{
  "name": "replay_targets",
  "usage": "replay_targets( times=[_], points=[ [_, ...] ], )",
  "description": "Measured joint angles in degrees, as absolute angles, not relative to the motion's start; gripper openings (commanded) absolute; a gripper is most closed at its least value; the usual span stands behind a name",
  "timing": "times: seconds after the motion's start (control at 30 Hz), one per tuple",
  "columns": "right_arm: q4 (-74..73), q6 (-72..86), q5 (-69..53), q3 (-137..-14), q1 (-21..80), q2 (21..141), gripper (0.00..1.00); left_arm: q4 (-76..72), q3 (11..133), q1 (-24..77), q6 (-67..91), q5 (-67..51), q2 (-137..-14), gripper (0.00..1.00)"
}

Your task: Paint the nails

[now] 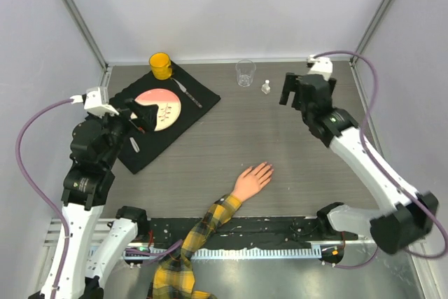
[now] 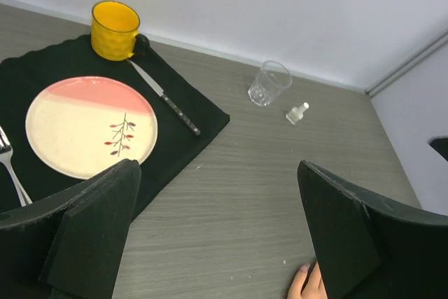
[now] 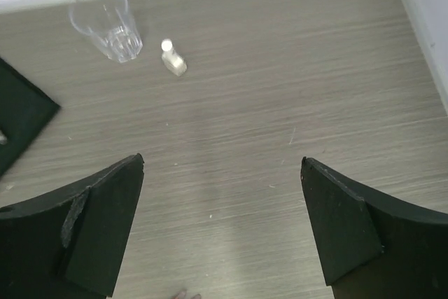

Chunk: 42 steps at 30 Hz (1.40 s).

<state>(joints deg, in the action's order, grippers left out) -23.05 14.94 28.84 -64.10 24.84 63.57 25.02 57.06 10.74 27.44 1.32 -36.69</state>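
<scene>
Nails [image 1: 269, 168] on mannequin hand [image 1: 250, 181], grey wood-grain table [image 1: 294, 152], pale walls [image 1: 231, 5], left claw [image 1: 145, 118] and right claw [image 1: 291, 93] wide

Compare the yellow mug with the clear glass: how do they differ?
The mug is opaque yellow; the glass is transparent. The mug has a handle; the glass has none. The mug stands on the black placemat; the glass stands on bare table beside a small bottle. Both are upright near the back wall.
</scene>
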Motion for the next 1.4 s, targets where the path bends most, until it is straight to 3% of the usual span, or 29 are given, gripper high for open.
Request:
replay_targets(
  times=[0.27, 0.67, 0.87, 1.4],
  points=[
    [-23.27, 13.37, 26.13, -69.56, 24.75, 85.8, 0.99, 26.96, 57.19, 10.74, 25.08, -3.7, -41.5, 0.99],
    [-23.09, 6.13, 19.77, -95.13, 23.73, 116.25, 0.76, 28.27, 56.86, 10.74, 24.75, -12.84, -46.13, 0.96],
    [-23.46, 4.86, 14.26, -100.97, 19.4, 121.73, 0.62, 28.03, 55.42, 10.74, 24.86, -15.77, -45.28, 0.96],
    [-19.44, 2.2, 5.52, -104.6, 15.18, 128.11, 0.51, 26.35, 53.95, 10.74, 25.06, -18.5, -47.59, 0.94]
  ],
)
